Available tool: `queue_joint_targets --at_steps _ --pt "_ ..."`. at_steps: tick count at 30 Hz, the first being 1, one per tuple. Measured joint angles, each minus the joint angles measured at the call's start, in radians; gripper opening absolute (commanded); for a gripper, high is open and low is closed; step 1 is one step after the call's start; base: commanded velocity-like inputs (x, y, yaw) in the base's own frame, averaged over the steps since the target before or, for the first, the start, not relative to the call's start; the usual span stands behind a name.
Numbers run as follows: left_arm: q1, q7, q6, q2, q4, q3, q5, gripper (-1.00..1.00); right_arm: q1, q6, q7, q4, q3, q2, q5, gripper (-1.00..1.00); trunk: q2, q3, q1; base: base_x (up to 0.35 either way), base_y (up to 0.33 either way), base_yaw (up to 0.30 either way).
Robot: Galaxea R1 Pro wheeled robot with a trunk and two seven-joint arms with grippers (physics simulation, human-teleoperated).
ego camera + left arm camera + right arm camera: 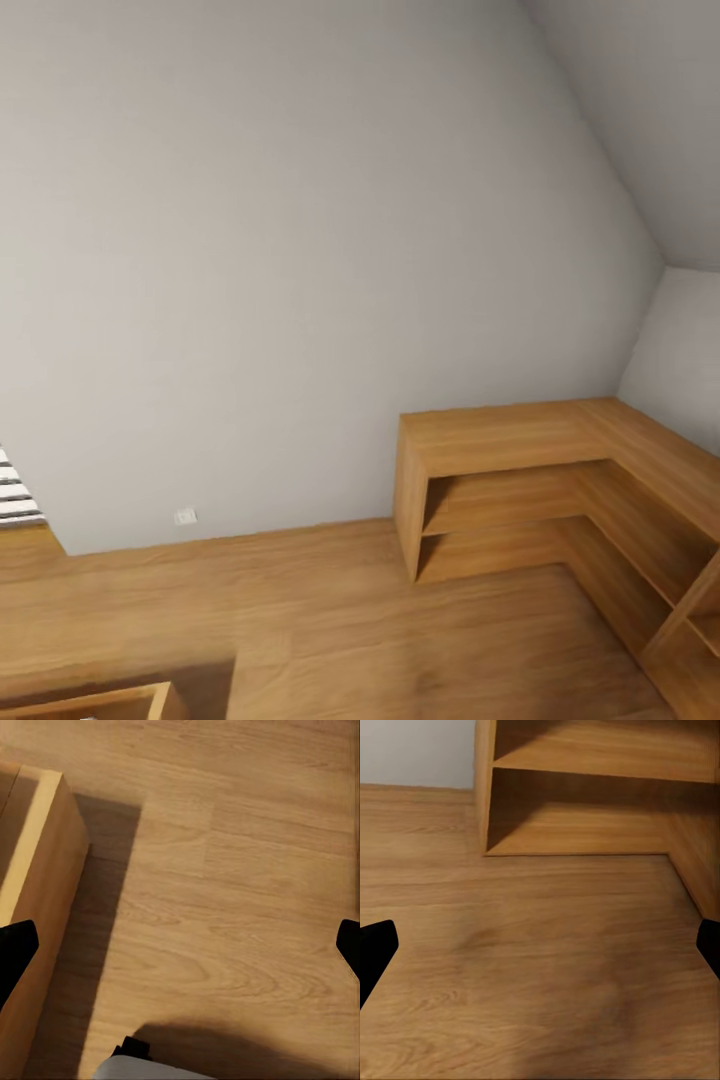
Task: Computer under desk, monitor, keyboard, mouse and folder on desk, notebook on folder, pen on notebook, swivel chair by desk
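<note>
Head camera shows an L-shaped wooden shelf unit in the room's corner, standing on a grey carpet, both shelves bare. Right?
Not the carpet. The L-shaped wooden shelf unit stands on a wooden plank floor, as the head view and the right wrist view show. It does sit in the corner, and its visible shelves are bare.

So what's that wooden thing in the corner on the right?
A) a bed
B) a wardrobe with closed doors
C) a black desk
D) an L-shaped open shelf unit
D: the wooden shelf unit bends around the corner, with open shelves and no doors, standing on the wood floor.
</note>
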Motion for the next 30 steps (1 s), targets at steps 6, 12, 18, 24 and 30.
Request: queue_joint_targets --at_steps 6,12,18,24,30 --pt "0.000 0.000 0.000 0.000 0.000 0.000 0.001 1.00 0.000 0.000 -0.001 0.000 0.000 0.000 -0.001 1.00 0.000 0.004 0.000 0.315 0.083 -0.230" --pt "0.000 0.000 -0.001 0.000 0.000 0.000 0.000 1.00 0.000 0.000 -0.003 0.001 -0.001 -0.001 -0.004 1.00 0.000 0.007 0.000 0.327 0.019 -0.231" --pt "0.000 -0.001 -0.001 0.000 0.001 0.000 0.001 1.00 0.000 0.014 -0.006 0.003 -0.004 -0.017 -0.009 1.00 0.000 0.011 0.000 0.327 -0.002 -0.232" --pt "0.000 0.000 -0.001 0.001 0.030 0.000 0.001 1.00 0.007 0.030 -0.004 0.003 -0.003 -0.026 -0.033 1.00 0.000 0.013 0.001 0.156 -0.040 -0.248" --pt "0.000 0.000 -0.001 0.007 0.037 0.001 0.002 1.00 0.011 0.032 -0.002 0.003 -0.003 -0.026 -0.042 1.00 0.000 0.013 0.001 0.026 -0.008 -0.257"
